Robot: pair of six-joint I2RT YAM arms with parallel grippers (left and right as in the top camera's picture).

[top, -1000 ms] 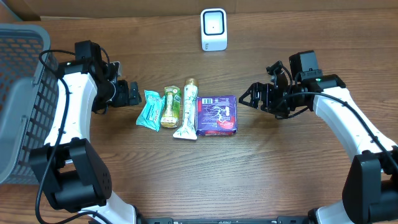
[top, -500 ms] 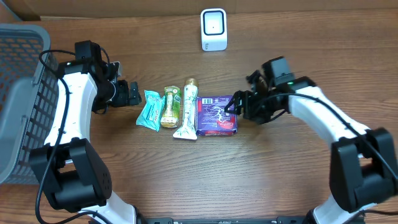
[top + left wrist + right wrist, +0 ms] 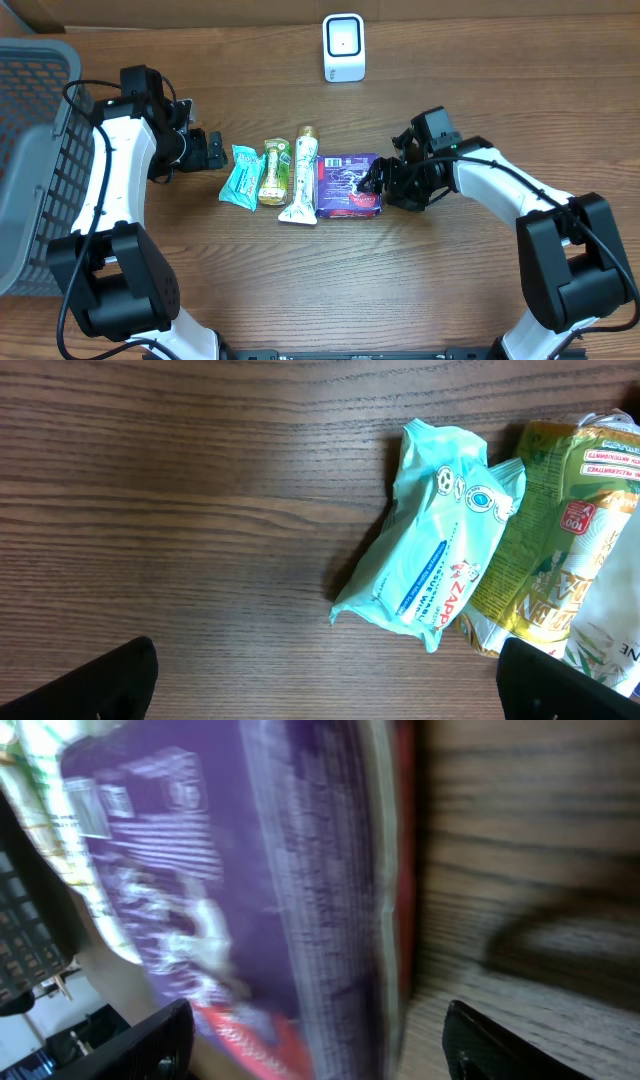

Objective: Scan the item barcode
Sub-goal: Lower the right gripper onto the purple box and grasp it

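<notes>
The wood-grain table (image 3: 300, 290) carried one grey mesh basket (image 3: 30, 120) behind the left gripper (image 3: 212, 150) and one white scanner (image 3: 343, 47) standing well beyond both sets of jaws. The purple packet (image 3: 340, 185), glossy with pale print and a red edge, lay flat with its end between the spread jaws of the right gripper (image 3: 378, 183). The left jaws stood wide and empty, and the teal packet (image 3: 240, 176) lay just ahead of them. There were four packets in one row, counting also the yellow-green packet (image 3: 273, 172) and the white packet (image 3: 303, 175).
</notes>
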